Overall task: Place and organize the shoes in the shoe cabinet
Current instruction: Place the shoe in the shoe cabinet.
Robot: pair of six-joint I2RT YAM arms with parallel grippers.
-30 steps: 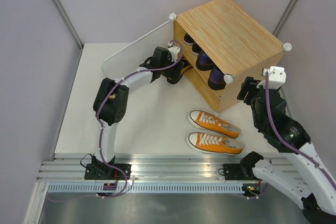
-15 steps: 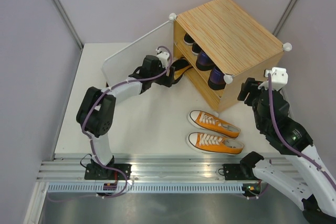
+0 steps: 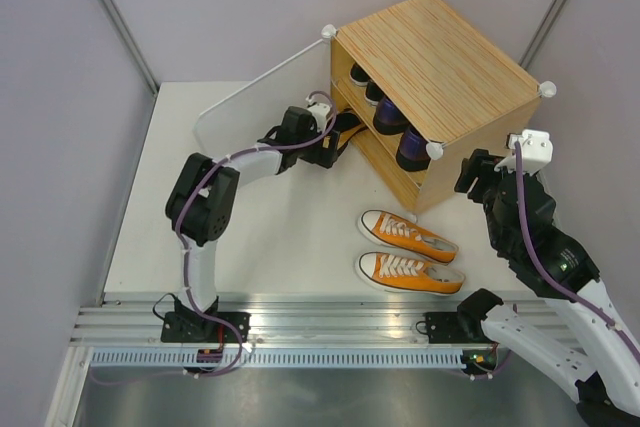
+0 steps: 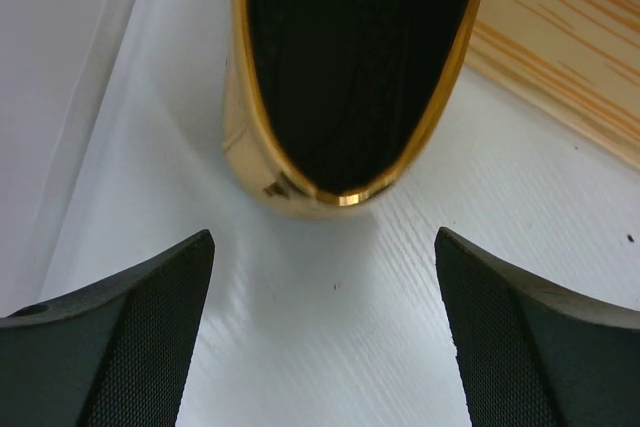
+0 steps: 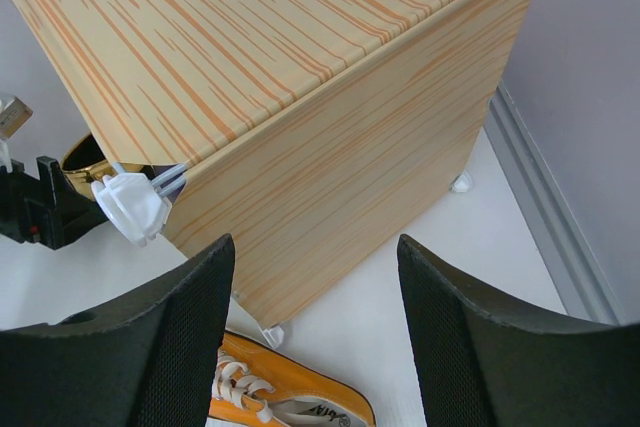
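Within the last second the left arm drew a little back from the cabinet (image 3: 430, 57) and then came forward again, while the right arm hardly moved. The left hand (image 4: 325, 337) now had its fingers spread wide with nothing between them. Just ahead of them a gold pump (image 4: 330, 77) stood free on the white surface, its heel end turned toward the hand. It was at the mouth of the lower compartment, but I could not tell if it was fully inside. I judged that this shoe was already released and perhaps needed only a small push.

On the upper shelf some dark shoes (image 3: 410, 150) were already in place. The orange sneakers (image 3: 410, 272) lay side by side on the worktop (image 3: 270, 237), near the front corner of the cabinet, so this pair was not yet put away.

The right hand (image 5: 315, 277) hovered beside the side wall of the cabinet, also spread and empty. The open door (image 3: 255, 102) stood behind the left arm. That arm's hand was only in front of the left end of the lower opening, so it left most of the way free for the sneakers.
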